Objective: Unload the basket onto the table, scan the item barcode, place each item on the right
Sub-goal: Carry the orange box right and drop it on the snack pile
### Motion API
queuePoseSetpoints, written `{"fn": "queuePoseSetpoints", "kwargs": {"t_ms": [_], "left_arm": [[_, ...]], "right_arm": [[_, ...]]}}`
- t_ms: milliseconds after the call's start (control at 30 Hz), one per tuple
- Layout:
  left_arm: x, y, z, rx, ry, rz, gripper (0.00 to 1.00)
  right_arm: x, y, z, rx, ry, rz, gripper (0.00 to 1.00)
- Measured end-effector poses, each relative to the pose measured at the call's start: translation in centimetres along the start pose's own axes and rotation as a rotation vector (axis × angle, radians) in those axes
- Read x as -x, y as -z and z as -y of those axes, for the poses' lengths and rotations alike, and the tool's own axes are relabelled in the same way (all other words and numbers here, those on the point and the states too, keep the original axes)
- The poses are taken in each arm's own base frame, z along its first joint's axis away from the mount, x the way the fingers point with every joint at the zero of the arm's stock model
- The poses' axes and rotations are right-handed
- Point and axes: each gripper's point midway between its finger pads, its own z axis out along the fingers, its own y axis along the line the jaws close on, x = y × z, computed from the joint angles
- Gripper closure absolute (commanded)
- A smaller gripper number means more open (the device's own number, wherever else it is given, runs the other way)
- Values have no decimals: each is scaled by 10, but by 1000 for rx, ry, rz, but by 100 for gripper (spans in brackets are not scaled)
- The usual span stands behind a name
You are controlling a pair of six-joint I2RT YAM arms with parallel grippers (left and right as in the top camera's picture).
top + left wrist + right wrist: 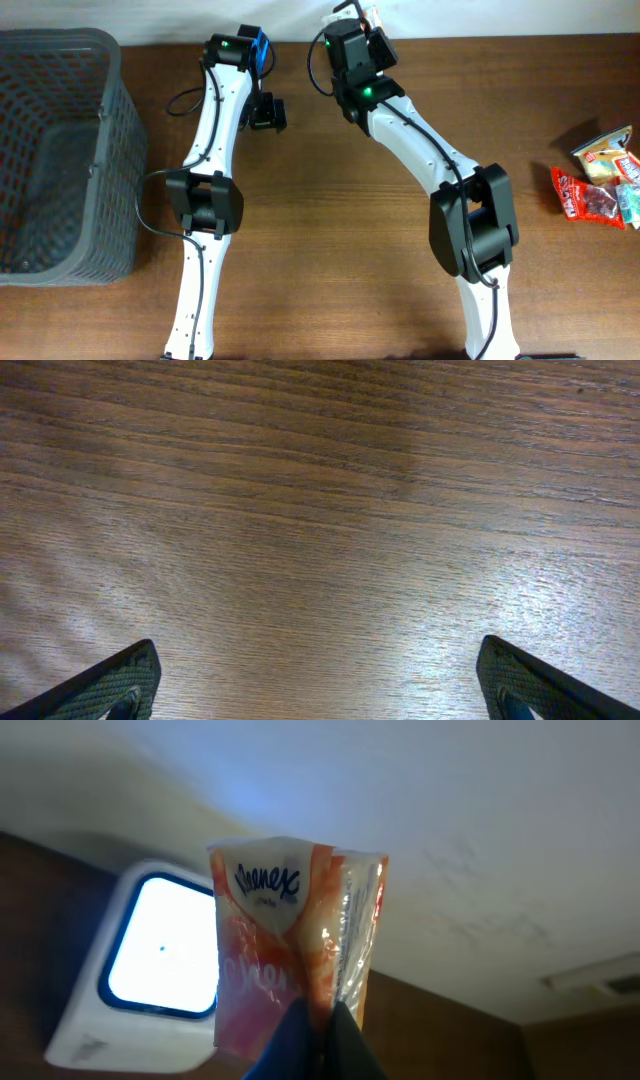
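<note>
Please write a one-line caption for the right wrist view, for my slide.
Right pincer holds a Kleenex tissue pack beside a glowing scanner.

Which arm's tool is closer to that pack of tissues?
Right. The right tool is shut on the tissue pack, holding it up beside the lit scanner. The left tool is open over the table, apart from the pack.

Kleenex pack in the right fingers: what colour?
The pack is orange and white with a dark-blue logo; clearest in the right wrist view.
</note>
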Motion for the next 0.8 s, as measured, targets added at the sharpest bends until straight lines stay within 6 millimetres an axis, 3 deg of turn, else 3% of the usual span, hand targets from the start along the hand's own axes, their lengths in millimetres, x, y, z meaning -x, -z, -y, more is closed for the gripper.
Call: {"fn": "queuePoseSetpoints", "kwargs": {"t_ms": [100,167,200,233,267,300,333,400,433,500,567,600,633,667,800], "left_arm": [[0,0,0,0,0,-1,1],[0,0,0,0,0,0,1],[0,0,0,0,0,0,1],[0,0,0,0,0,-1,1],[0,0,0,0,0,-1,1],[0,0,0,0,0,0,1],[0,0,0,0,0,0,1],[0,0,0,0,0,0,1],[0,0,0,0,0,0,1],[0,0,0,0,0,0,1],[0,0,0,0,0,0,1],[0,0,0,0,0,0,1],[0,0,0,0,0,0,1],[0,0,0,0,0,0,1],[0,0,0,0,0,0,1]], "right_arm": [[-34,-4,13,-52,12,-131,96],[-82,-13,36,-84,-39,-292,96],[-116,-18,60,-95,-87,-400,96],[-132,-19,76,-108,-126,-450,96],[-165,-18,124,-166,-214,-550,96],[-181,-15,153,-203,-264,-596,96],[-208,-4,189,-248,-303,-681,96],[-243,9,231,-310,-359,-779,96],[-277,18,262,-375,-424,-859,96],[-310,27,280,-401,-505,-942,89],[-348,30,300,-400,-647,-1002,89],[-367,32,304,-382,-711,-1034,79],[-382,35,308,-371,-760,-1059,36],[-394,39,311,-365,-799,-1081,2],[-416,48,318,-346,-871,-1127,2]]}}
